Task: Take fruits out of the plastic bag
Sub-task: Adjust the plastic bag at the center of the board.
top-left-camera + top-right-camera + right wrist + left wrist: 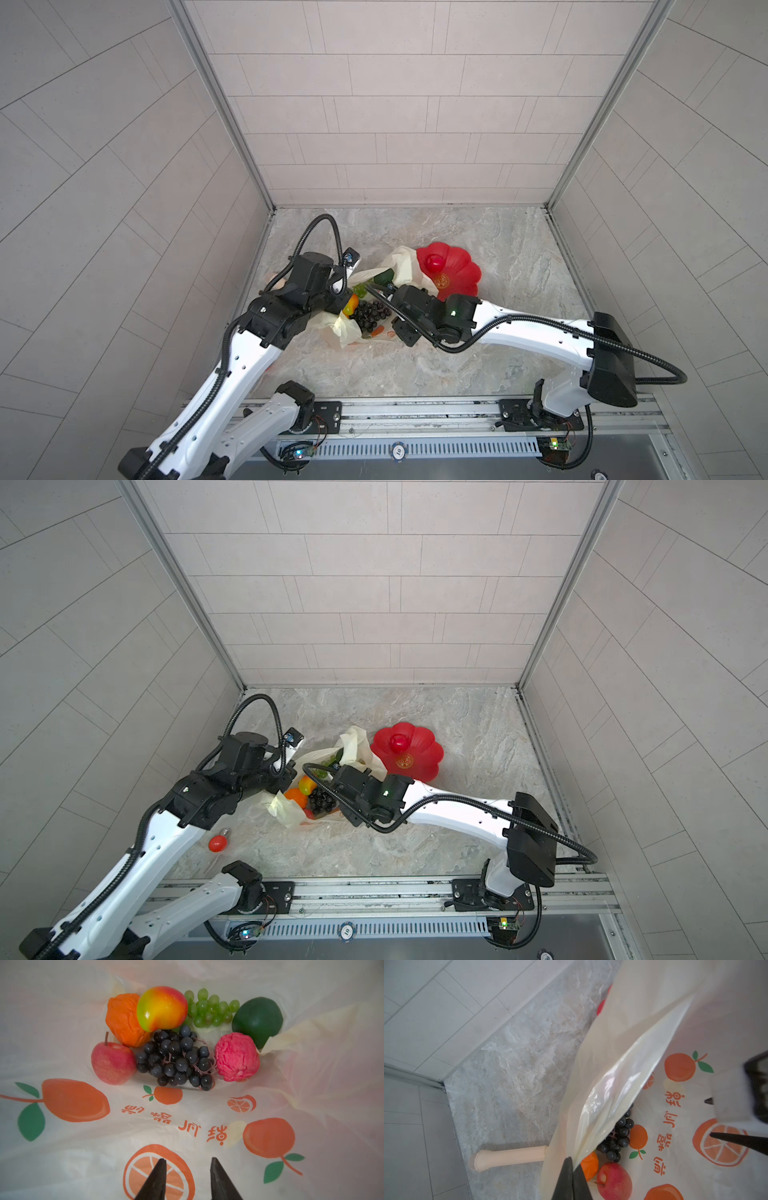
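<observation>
Toy fruits (176, 1059), seven inside crinkly pale-yellow plastic bag (68, 1147), one red apple (435, 262) on red flower-shaped plate (465, 270); left gripper (572, 1160) pinching bag edge, right gripper (188, 1159) narrowly apart, empty.

The pale yellow translucent plastic bag (623, 1076) is thin, crinkly and glossy. The yellow-red mango (162, 1007) shines smooth; the bumpy pink fruit (236, 1056) looks rough and matt.

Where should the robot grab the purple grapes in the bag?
I'd pinch the purple grapes across their bumpy near end, coming straight in with the open right hand. That side is bare, while an apple and a pink fruit press in beside them.
</observation>
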Motion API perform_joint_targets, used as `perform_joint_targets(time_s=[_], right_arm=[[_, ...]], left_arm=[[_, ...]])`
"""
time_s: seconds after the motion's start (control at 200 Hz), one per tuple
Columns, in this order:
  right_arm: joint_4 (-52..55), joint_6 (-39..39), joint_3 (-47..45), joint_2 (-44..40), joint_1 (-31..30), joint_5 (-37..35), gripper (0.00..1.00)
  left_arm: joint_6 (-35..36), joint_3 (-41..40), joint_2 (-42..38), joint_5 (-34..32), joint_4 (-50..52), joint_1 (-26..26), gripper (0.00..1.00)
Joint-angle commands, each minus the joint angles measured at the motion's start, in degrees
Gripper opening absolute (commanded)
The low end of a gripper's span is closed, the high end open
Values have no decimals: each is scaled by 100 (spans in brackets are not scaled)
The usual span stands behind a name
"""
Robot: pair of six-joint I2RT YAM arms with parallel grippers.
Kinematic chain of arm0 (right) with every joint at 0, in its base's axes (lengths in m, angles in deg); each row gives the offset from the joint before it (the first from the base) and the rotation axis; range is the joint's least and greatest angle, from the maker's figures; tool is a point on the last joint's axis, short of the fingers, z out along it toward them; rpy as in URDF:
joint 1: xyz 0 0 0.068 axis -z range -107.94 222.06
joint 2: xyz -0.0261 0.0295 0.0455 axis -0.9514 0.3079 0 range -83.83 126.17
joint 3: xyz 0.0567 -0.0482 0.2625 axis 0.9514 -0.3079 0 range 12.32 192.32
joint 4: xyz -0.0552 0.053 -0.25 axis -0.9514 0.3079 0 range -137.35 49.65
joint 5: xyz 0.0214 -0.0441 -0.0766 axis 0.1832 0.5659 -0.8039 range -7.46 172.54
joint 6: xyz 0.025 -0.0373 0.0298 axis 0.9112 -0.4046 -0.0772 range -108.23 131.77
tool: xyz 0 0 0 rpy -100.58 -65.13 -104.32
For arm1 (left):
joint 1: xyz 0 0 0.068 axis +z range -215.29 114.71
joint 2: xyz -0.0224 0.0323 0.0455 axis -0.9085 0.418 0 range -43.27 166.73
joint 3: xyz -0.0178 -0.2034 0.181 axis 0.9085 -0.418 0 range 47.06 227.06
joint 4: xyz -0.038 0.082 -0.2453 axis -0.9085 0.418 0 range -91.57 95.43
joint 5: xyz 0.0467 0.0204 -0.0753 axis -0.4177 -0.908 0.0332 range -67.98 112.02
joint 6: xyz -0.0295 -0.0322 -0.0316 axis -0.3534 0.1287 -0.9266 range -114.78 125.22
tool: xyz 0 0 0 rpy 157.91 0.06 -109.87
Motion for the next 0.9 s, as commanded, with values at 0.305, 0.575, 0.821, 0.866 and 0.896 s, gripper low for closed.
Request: perform_joint_targets(time_s=[0.305,0.575,0.821,0.866,0.896], right_arm=[[-902,-743,-868,-240,-693,-336,41],[-1386,-880,-1643,-346,-812,-216,40],[-1029,-943,-886,-203,-813,-886,50],[-990,-940,-658,-86,-790,-1008,51],[-988,-948,-525,12,-762,-1056,52]], left_arm=[[-507,-1054,-696,-358,-1487,6,0],[-424,-1343,-940,-488,-1872,1,0],[-408,-1462,-1215,-88,-1869,-1,0],[-410,-1511,-1273,-96,-1867,2,0],[-407,-1539,-1312,-131,-1876,6,0]])
